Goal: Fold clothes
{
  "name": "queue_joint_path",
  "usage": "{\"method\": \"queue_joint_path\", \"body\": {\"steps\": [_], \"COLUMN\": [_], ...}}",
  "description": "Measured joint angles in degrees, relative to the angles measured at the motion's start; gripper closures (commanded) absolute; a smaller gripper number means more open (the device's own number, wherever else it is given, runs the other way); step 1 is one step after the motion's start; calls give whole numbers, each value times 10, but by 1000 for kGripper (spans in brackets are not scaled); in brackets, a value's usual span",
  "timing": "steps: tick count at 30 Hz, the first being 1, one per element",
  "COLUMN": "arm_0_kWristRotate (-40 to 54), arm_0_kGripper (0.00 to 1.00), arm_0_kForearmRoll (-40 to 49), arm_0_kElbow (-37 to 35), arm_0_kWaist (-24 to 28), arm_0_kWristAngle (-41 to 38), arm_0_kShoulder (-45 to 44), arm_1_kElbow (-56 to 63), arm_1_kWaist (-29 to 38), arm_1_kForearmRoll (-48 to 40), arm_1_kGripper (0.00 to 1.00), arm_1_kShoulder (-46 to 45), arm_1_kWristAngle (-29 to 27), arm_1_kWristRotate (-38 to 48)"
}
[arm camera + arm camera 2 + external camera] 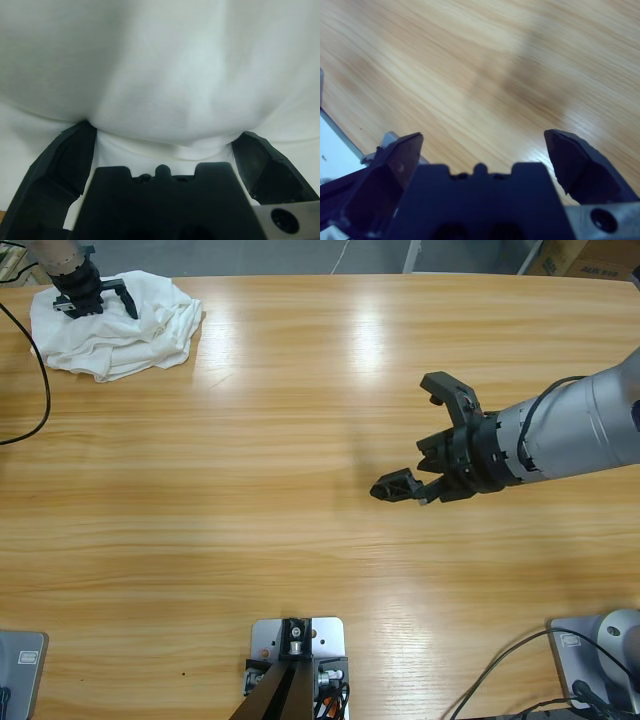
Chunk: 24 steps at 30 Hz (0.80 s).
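The left gripper (100, 295), jaws spread, is pressed into the crumpled shirt (150, 335) at upper left; the right gripper (420, 435) is held open over the bare table (250, 490) at right.

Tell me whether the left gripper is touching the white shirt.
Touching. In the left wrist view the shirt bulges down between the left gripper's open jaws, against both. The high view shows the same gripper on the crumpled shirt.

A lab or test workroom: a long wooden surface (300, 540) carries two robot arms, black cables (30, 390) trail over its edges, and cardboard boxes (585, 258) stand on grey floor at far right.
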Motion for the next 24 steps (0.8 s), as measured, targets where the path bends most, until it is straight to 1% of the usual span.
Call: {"method": "queue_joint_path", "body": {"steps": [5,8,11,14,15,16,17,19,21,24], "arm_0_kWristRotate": [4,4,4,4,4,4,2,-12,-31,-43], "arm_0_kGripper": [0,0,0,0,0,0,0,0,0,0], "arm_0_kForearmRoll": [28,36,39,40,40,40,40,9,-47,-128], "arm_0_kElbow": [-10,-3,5,10,31,67,120,266,428,637], "arm_0_kWaist": [-2,-5,-16,-27,-31,-35,-39,-49,-65,-89], "arm_0_kWristAngle": [0,-12,-14,-14,-14,-14,-14,-14,-14,-14], "arm_0_kShoulder": [-4,-28,-94,-202,-249,-295,-342,-438,-532,-657], "arm_1_kElbow": [3,3,-13,-48,-59,-68,-73,-75,-74,-59], "arm_1_kWaist": [0,0,0,0,0,0,0,0,0,0], "arm_1_kForearmRoll": [0,34,126,226,254,279,303,344,374,395], "arm_1_kGripper": [0,0,0,0,0,3,10,27,46,43], "arm_1_kShoulder": [-4,-31,-91,-163,-184,-200,-214,-234,-255,-297], "arm_1_kWristAngle": [-10,-26,-55,-83,-87,-88,-89,-90,-93,-117], "arm_1_kWristRotate": [0,0,-3,-17,-22,-25,-27,-29,-30,-40]}}
